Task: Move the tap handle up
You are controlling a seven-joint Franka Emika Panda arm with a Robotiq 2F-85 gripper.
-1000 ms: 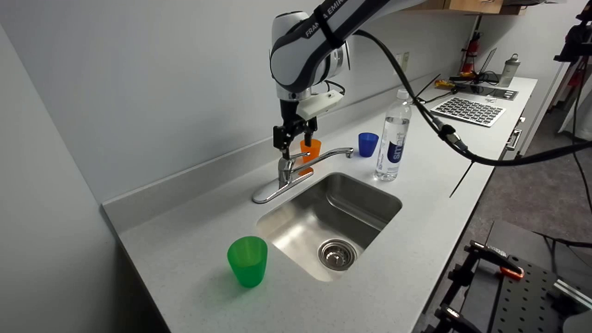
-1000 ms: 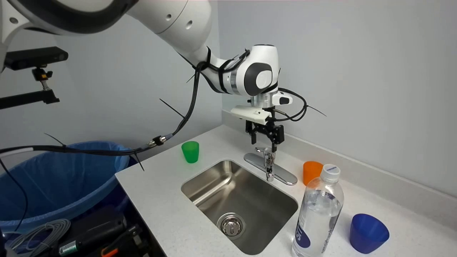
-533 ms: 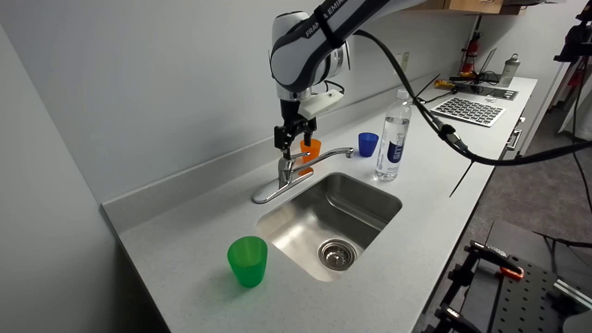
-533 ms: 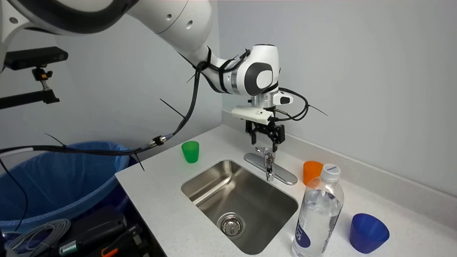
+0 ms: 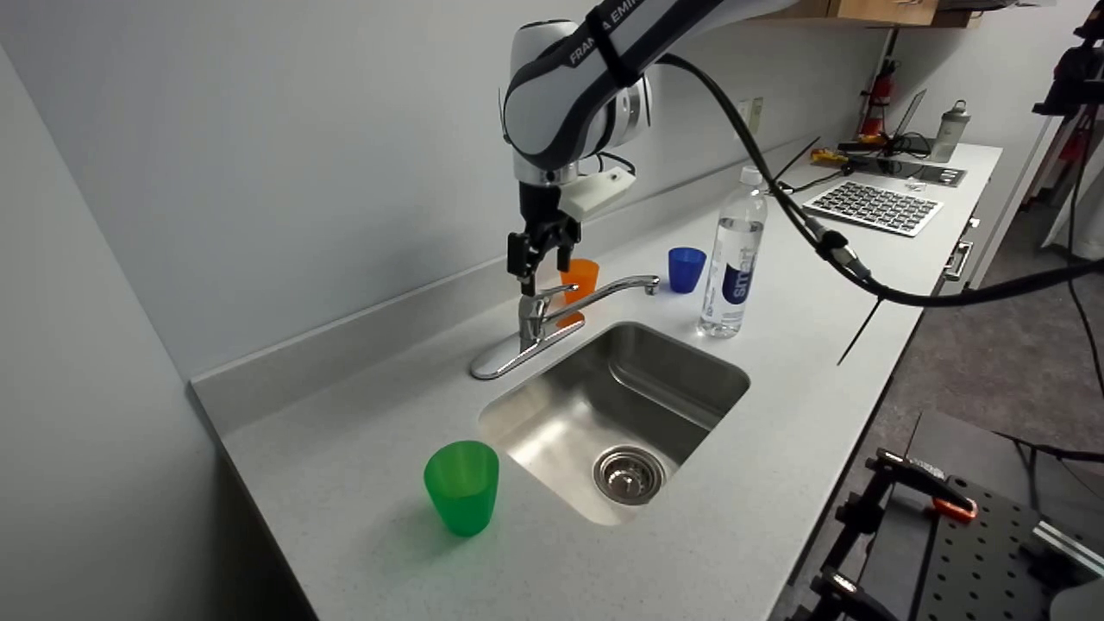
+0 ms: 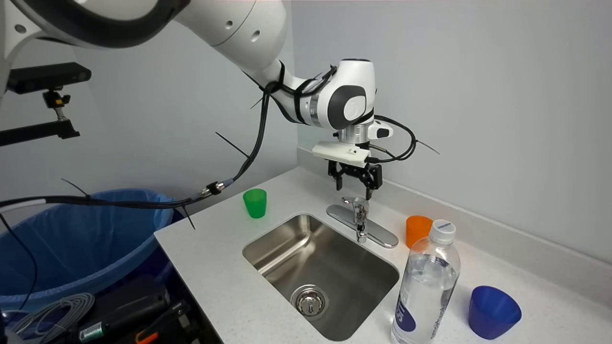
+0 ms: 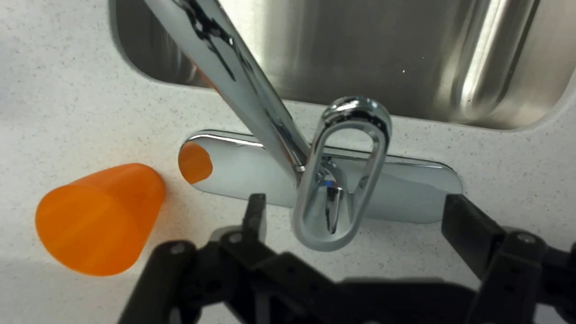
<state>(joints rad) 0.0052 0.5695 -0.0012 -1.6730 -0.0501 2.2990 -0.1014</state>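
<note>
The tap handle (image 5: 559,291) is a chrome lever atop the faucet body, pointing toward the sink. In the wrist view the handle (image 7: 344,216) shows as a looped lever. The handle also shows in an exterior view (image 6: 351,200). My gripper (image 7: 354,201) is open, with the handle between its fingers in that view, nearer the left finger (image 7: 256,211) than the right. Neither finger appears to touch it. In both exterior views the gripper (image 5: 546,273) hangs pointing down at the wall side, its fingertips just above the faucet; the gripper (image 6: 354,191) holds nothing.
The curved chrome spout (image 7: 243,85) reaches over the steel sink (image 5: 543,427). An orange cup (image 7: 99,220) stands beside the faucet. A blue cup (image 5: 686,269) and a water bottle (image 5: 733,267) stand farther along the counter. A green cup (image 5: 461,487) stands beside the sink. The wall is close behind.
My gripper has stayed almost in place, still open. The tap handle, cups and bottle have not visibly moved.
</note>
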